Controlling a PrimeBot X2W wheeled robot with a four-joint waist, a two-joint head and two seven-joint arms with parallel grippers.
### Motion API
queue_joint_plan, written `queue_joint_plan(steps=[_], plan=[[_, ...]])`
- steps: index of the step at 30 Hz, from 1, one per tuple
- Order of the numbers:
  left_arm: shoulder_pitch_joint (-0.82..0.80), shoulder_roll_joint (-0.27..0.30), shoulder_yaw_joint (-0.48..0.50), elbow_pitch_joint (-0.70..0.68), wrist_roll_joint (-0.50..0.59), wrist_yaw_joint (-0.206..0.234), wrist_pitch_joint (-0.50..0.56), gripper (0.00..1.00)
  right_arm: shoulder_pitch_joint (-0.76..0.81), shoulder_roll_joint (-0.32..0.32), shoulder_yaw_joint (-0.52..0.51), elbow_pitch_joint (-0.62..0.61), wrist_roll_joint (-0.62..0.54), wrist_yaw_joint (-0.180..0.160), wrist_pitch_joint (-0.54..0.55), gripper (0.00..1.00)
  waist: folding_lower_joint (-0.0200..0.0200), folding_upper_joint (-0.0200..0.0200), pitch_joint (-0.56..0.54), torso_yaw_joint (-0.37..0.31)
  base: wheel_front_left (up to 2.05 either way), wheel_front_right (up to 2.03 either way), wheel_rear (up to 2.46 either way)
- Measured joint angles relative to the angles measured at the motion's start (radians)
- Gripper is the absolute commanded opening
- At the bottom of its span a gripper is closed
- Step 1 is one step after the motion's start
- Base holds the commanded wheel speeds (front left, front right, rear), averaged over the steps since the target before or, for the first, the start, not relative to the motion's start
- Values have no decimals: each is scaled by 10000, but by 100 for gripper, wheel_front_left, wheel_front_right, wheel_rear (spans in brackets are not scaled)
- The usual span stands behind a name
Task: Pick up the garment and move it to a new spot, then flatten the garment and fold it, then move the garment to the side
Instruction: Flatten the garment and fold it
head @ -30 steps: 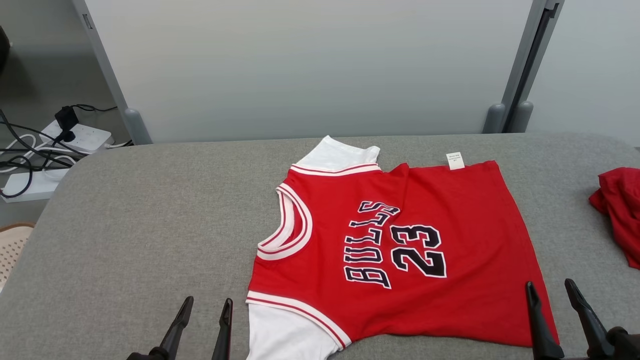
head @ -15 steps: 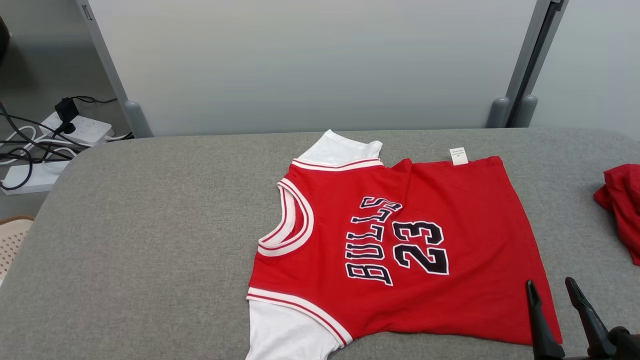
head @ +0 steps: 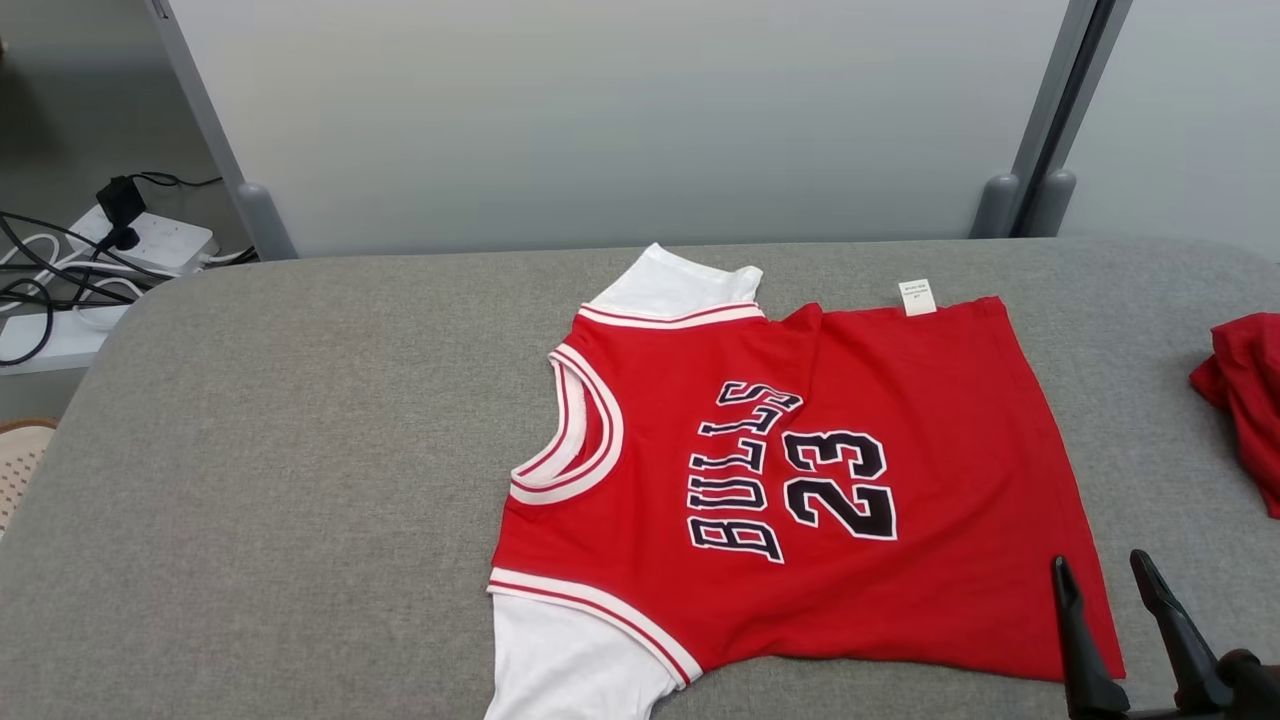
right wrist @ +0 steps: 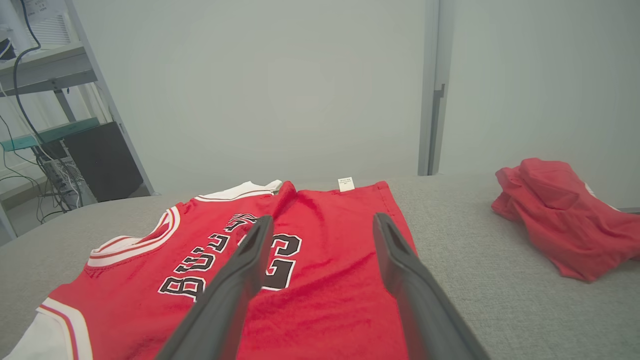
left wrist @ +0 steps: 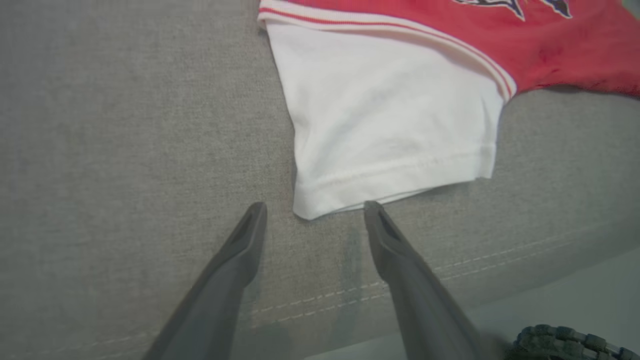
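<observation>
Stretching away ahead of the right gripper (head: 1099, 562) and the left gripper (left wrist: 315, 206), the grey padded table (head: 300, 450) carries everything in reach. The red jersey (head: 780, 480), lettered BULLS 23, lies spread flat on it, in front of both grippers and between them, with its collar turned toward the left gripper's side and its hem toward the right gripper's side. A crumpled red cloth (head: 1240, 400) sits on the table out to the right of the right gripper, well apart from the jersey. A power strip with dark cables (head: 140, 240) lies on the floor far ahead and off to the left.

The jersey's near white sleeve (left wrist: 390, 115) rests just beyond the left gripper's tips, its hem corner pointing into the gap between them without touching either. That gripper's two fingers stand wide apart and hold nothing. The right gripper is likewise spread wide and empty, its tips over the jersey's near hem corner. A small white label (head: 917, 297) sticks out from the jersey's far edge, straight beyond the right gripper.
</observation>
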Motion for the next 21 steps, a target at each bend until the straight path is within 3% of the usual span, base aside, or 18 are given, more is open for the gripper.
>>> queue_joint_plan(steps=[2, 8, 12, 17, 19, 21], plan=[[-166, -6, -13, 127, 40, 2, -75, 100, -4, -23, 2, 0, 2, 0, -2, 100, 0, 0, 35, -31, 0, 0, 0], [-331, -54, -88, 554, 21, 2, -198, 49, -4, -56, -2, 0, 2, 0, 0, 100, 0, 0, 145, -132, 0, 0, 0], [-609, -90, -136, 725, -12, 2, -341, 40, -12, -82, -12, 0, 2, 0, 0, 100, 0, 0, 256, -191, 0, 0, 0], [-860, -203, -199, 911, -46, -10, -460, 38, -177, -96, -23, 0, 2, 0, -2, 100, 1, 0, 440, -238, 0, 0, 0], [-861, -234, -224, 970, -56, -12, -487, 26, -214, -102, -21, -2, 4, 0, -2, 100, 0, 0, 504, -263, 0, 0, 0], [-906, -228, -267, 1016, -58, -58, -479, 0, -212, -104, -46, 0, 12, 0, -2, 100, 0, 0, 561, -280, 0, 0, 0]])
